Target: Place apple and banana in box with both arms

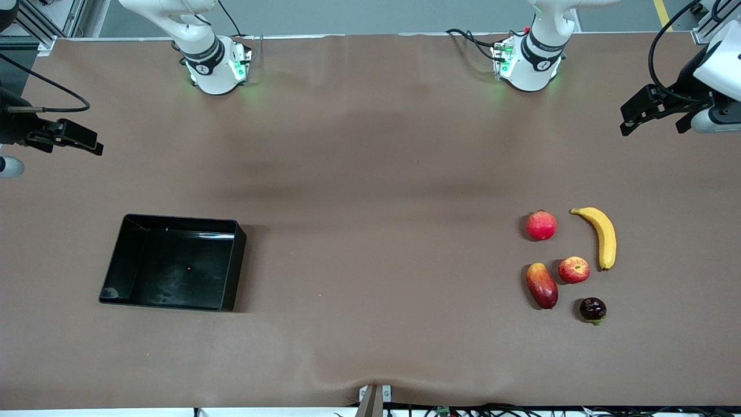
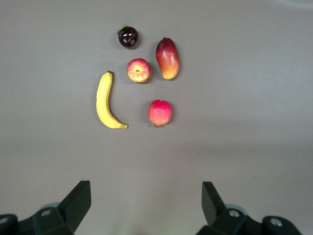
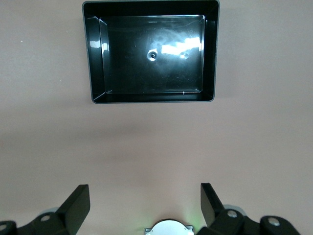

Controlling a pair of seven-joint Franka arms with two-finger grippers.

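Task not yet begun: small round red-and-yellow apple [image 1: 574,270] and long curved yellow banana [image 1: 602,236] lying on the brown surface [image 1: 370,174] toward the left arm's end, banana at about 1 o'clock of the apple, among three other fruits. Shallow black rectangular plastic box [image 1: 234,272] empty, well apart toward the right arm's end. Left gripper [image 2: 146,205] and right gripper [image 3: 145,205] raised at the surface's ends, jaws apart, holding nothing; both picks and both placements remaining.

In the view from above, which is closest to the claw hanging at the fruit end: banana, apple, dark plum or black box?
From the left claw:
1. Banana, nearest.
2. Apple, beside the banana.
3. Dark plum, nearest the camera.
4. Black box, at the right arm's end.
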